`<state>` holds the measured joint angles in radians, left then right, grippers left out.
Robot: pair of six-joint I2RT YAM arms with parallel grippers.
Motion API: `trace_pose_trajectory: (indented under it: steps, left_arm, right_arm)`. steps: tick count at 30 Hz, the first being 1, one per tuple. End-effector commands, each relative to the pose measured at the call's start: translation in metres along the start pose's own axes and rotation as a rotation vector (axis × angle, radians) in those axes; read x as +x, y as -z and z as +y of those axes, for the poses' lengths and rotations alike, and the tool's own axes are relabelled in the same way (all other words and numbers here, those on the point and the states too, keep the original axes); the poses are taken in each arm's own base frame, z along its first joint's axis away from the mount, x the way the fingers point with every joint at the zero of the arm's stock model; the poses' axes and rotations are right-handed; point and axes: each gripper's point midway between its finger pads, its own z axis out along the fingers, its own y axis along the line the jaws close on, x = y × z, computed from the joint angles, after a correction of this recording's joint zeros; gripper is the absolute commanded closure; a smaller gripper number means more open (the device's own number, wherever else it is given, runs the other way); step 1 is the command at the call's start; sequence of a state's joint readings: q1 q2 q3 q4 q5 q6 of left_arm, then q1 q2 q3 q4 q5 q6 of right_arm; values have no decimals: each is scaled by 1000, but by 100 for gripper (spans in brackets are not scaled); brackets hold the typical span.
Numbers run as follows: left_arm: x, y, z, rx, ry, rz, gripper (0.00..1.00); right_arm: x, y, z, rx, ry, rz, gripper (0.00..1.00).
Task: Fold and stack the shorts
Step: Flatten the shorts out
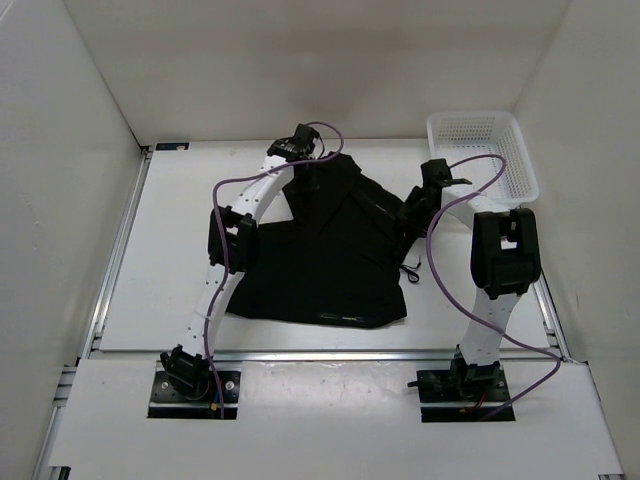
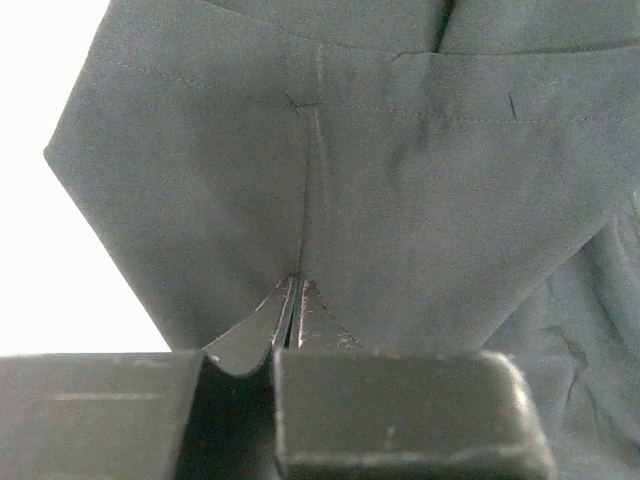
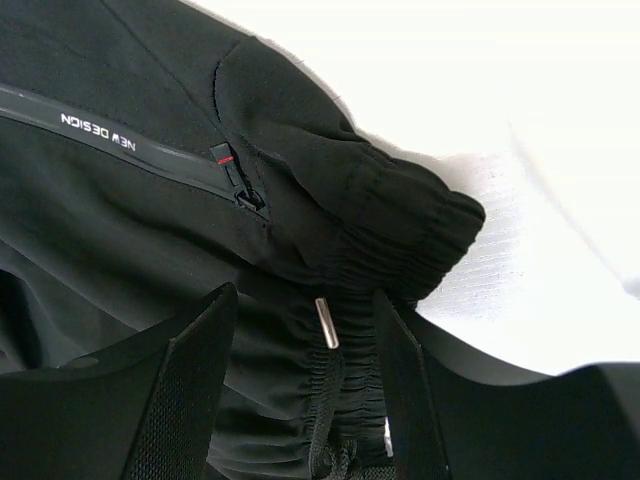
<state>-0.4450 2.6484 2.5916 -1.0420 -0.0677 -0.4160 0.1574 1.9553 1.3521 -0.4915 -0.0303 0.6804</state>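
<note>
the shorts (image 1: 320, 255) lie spread on the counter (image 1: 170, 260) in the middle of the top view. their broad straight edge sits toward the bottom of the frame and a narrower, rumpled part reaches toward the top. we see a tiny pale label on that lower edge, and a thin drawstring (image 1: 410, 270) trails off the right side onto the counter.

the left claw (image 1: 303, 165) sits at the upper edge of the cloth. in its wrist view the claw (image 2: 292, 305) is closed, with its two tips pressed together on a pinch of the shorts (image 2: 420, 200). a crease runs up the frame from that pinch to a line of stitching.

the right claw (image 1: 412, 212) is at the right edge of the cloth, in the upper right of the middle. in its wrist view the claw (image 3: 305, 400) stands open, with its fingers (image 3: 190, 390) well apart. the gathered elastic waistband (image 3: 400, 230) and a metal cord tip (image 3: 327, 322) lie between them. a zip (image 3: 150, 150) with pale lettering crosses the upper left of that frame.

a white basket (image 1: 480, 150) stands in the upper right of the top view, just beyond the right arm and apart from the shorts.
</note>
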Motion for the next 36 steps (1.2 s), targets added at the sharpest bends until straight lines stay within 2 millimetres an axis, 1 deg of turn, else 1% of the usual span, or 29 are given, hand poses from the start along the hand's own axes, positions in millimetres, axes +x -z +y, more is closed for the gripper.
trace_pose_trajectory:
  steps: [1,2,3,4,5,6,7,8,9,10,11,12,13,14,15,16,17,18,20,23,24,26,30,31,32,33,34,35,36]
  left_arm:
    - [-17,18,-1,26,-2,-46,90]
    - [-18,18,7,8,15,-44,90]
    - [-21,22,6,13,16,-55,90]
    - [-30,32,3,26,18,-85,90]
    - [-28,29,9,16,25,-74,90]
    - [-28,29,9,16,25,-74,88]
    - [-33,36,5,33,26,-88,74]
    - [-32,36,4,42,25,-84,60]
    - [-29,34,5,39,34,-76,48]
    - [-29,34,5,39,34,-76,31]
    - [-29,34,5,39,34,-76,28]
    - [-26,28,5,34,43,-64,26]
    - [-25,28,3,45,42,-59,25]
    - [-21,22,4,41,42,-48,25]
    - [-19,18,5,37,41,-40,25]
    - [-19,18,5,37,50,-40,27]
    - [-18,18,4,45,50,-36,29]
    - [-15,13,5,41,50,-26,33]
    - [-18,15,3,45,50,-36,37]
    - [-15,6,7,26,41,-31,46]
    - [-15,10,3,21,32,-35,49]
    - [-8,1,6,12,21,-14,49]
    - [-2,-6,6,15,1,9,46]
    - [2,-7,6,20,0,20,49]
    - [2,-7,6,20,0,21,54]
    - [2,-7,5,28,0,24,63]
    - [3,-4,3,36,0,29,83]
    - [4,-2,4,36,0,31,90]
    - [3,-3,9,30,17,32,90]
  right_arm:
    - [10,-5,-1,2,-9,45,38]
    - [7,-2,-1,2,-7,31,38]
    - [6,-2,-2,9,-7,25,38]
    - [3,1,-2,9,6,11,39]
    - [3,6,2,6,16,-2,39]
    - [2,5,1,13,16,-8,39]
    - [1,9,4,12,34,-22,38]
    - [-2,14,5,10,35,-40,38]
    - [-3,14,4,17,35,-46,34]
    - [-4,18,7,15,55,-61,30]
    - [-4,18,7,15,55,-61,28]
    - [-7,23,13,10,76,-84,27]
    - [-8,26,21,0,98,-88,27]
    - [-11,28,19,21,97,-102,27]
    - [-10,30,26,10,110,-106,27]
    - [-9,30,30,17,121,-108,27]
    - [-8,30,29,23,121,-101,27]
    - [-8,32,35,13,130,-106,27]
    - [-8,32,35,13,130,-106,26]
    - [-10,37,37,7,130,-113,26]
    - [-12,39,40,1,130,-120,26]
    - [-12,43,40,1,130,-120,26]
    - [-9,43,42,-2,138,-118,26]
    - [-9,43,42,-2,138,-118,26]
    - [-8,40,47,-4,147,-114,26]
    - [2,32,45,6,168,-79,26]
    - [1,29,48,-2,169,-72,26]
    - [5,25,53,-4,193,-64,26]
    - [11,19,59,1,209,-47,26]
